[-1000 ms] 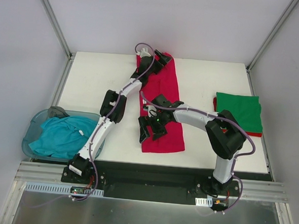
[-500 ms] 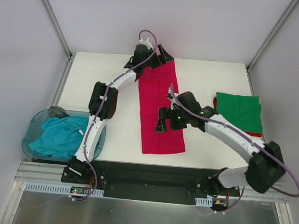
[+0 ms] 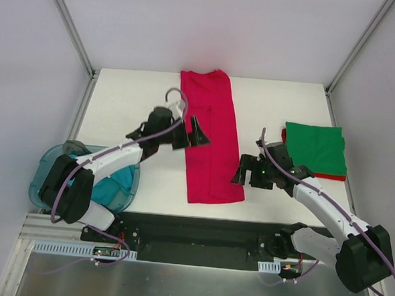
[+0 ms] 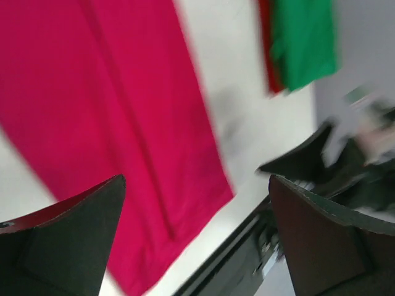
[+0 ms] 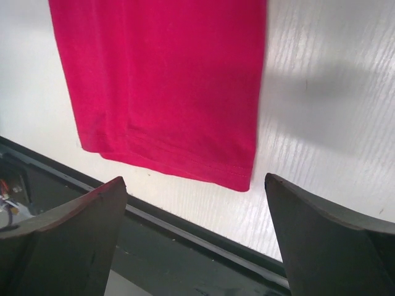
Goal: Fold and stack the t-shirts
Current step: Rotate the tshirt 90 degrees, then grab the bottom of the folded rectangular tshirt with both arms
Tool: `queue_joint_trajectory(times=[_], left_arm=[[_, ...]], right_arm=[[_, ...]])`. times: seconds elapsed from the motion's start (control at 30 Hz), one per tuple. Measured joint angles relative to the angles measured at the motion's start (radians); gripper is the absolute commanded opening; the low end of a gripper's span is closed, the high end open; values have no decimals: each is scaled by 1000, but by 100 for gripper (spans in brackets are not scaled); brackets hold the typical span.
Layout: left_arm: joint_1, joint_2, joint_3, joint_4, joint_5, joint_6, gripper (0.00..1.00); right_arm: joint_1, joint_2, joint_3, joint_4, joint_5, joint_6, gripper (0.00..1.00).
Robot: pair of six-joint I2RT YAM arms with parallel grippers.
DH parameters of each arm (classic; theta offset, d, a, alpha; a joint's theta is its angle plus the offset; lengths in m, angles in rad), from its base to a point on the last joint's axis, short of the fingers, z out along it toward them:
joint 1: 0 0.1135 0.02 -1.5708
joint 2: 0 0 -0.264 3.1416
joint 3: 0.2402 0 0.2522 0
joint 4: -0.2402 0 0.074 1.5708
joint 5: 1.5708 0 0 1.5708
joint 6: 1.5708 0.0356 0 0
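Left gripper (image 3: 190, 133): jaws wide, nothing in them. It has swung back from the strip's far end to its left edge.
Right gripper (image 3: 247, 176): spread and empty too (off the cloth now), pulled out right of the hem.
Crimson t-shirt (image 3: 211, 142): long folded strip, flat on the table (image 3: 133, 110), released.
Green t-shirt (image 3: 315, 147): folded at right, unmoved.
Teal t-shirt (image 3: 101, 186): in the blue tub (image 3: 45, 172).
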State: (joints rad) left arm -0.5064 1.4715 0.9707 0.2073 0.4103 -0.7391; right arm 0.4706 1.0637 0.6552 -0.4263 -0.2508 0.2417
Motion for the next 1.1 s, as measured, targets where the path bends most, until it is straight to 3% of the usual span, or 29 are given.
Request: queue_joint_trajectory(times=[0.13,0.23,0.3,0.4,0.63,0.83,0.97,1.1], left_arm=[[-112,-56,-261,-96,-81,-14,99],[-184,-70,-342,-172,-142,-31,99],[-231,-85,-346,-200,-190,-40,99],[-311,-111,-341,-226,-286,-58,91],[-413,-45,-275,-335,-425,-83,83],[-448,-29,-258,-378,-463,-119,61],[-464,-26,-259,-388,-474,-141,56],[-482,-13,-256,-389,-475,-155,44]], right_arm=[[28,19,1,-23,48,-48,96],[74,49,1,-37,99,-71,96],[117,82,3,-43,125,-80,96],[169,138,10,-49,157,-92,96],[190,237,40,-50,212,-105,98],[202,277,47,-51,226,-109,99],[202,279,47,-54,256,-109,99],[203,279,47,-55,272,-109,99]])
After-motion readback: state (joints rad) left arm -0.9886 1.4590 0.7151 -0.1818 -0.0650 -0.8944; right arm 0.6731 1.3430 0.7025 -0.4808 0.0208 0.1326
